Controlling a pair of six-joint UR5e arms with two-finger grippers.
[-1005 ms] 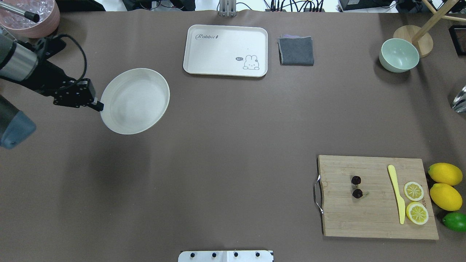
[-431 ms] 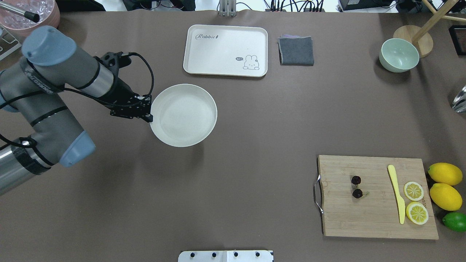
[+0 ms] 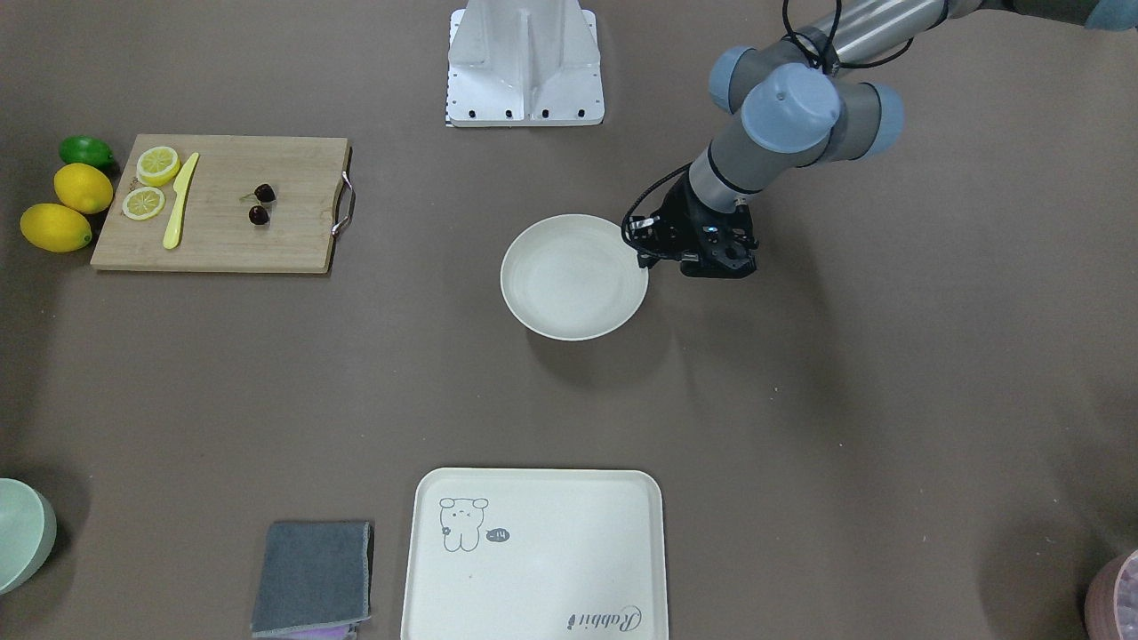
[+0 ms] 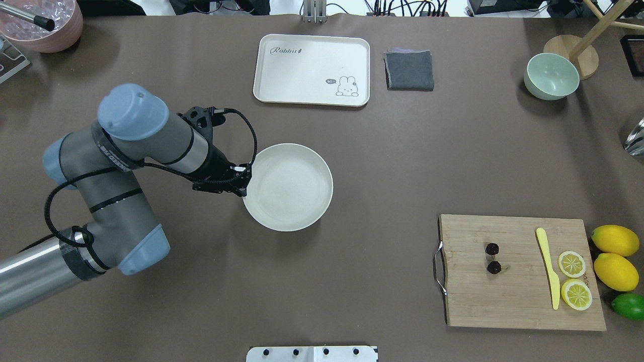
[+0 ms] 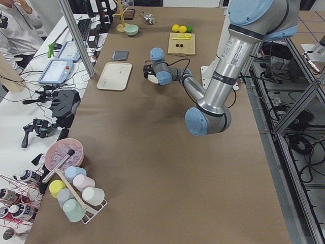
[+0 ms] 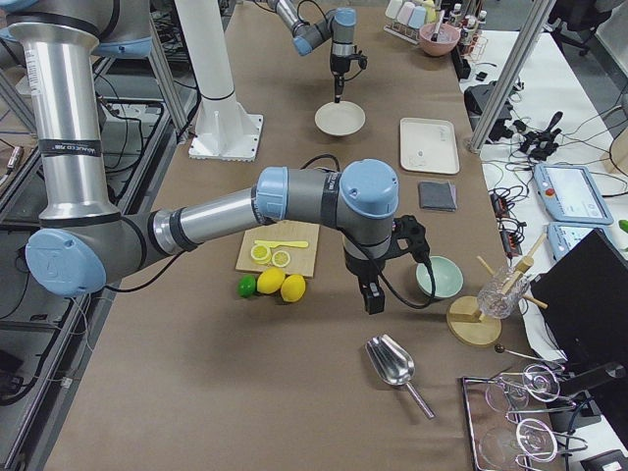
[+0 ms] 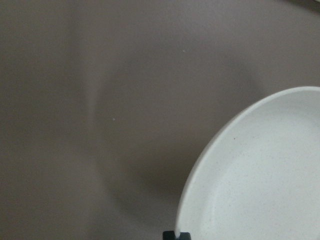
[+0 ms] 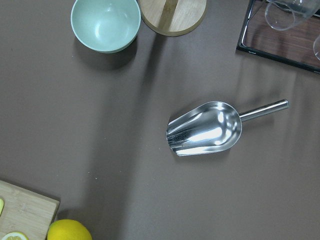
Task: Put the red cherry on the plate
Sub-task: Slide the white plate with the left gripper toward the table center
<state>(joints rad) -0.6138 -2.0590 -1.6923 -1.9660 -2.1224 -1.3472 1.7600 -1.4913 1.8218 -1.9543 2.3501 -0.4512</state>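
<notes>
The red cherry [image 4: 494, 267] [image 3: 259, 214], two dark fruits on thin stems, lies on the wooden cutting board [image 4: 518, 301] at the right. The off-white plate [image 4: 292, 188] [image 3: 569, 280] [image 7: 260, 175] is near the table's middle and casts a shadow beneath it. My left gripper [image 4: 245, 183] [image 3: 642, 253] is shut on the plate's left rim. My right gripper [image 6: 375, 302] shows only in the exterior right view, beyond the board near the lemons; whether it is open or shut I cannot tell.
A yellow knife [image 4: 548, 269], lemon slices [image 4: 572, 264], whole lemons [image 4: 615, 240] and a lime [image 4: 629, 305] sit on and beside the board. A rabbit tray [image 4: 312, 60], grey cloth [image 4: 409, 70] and green bowl [image 4: 551, 75] line the far side. A metal scoop [image 8: 205, 127] lies beneath the right wrist.
My left arm has carried the plate rightward and nearer, from the table's left toward its middle. The cherry and the board have not moved.
</notes>
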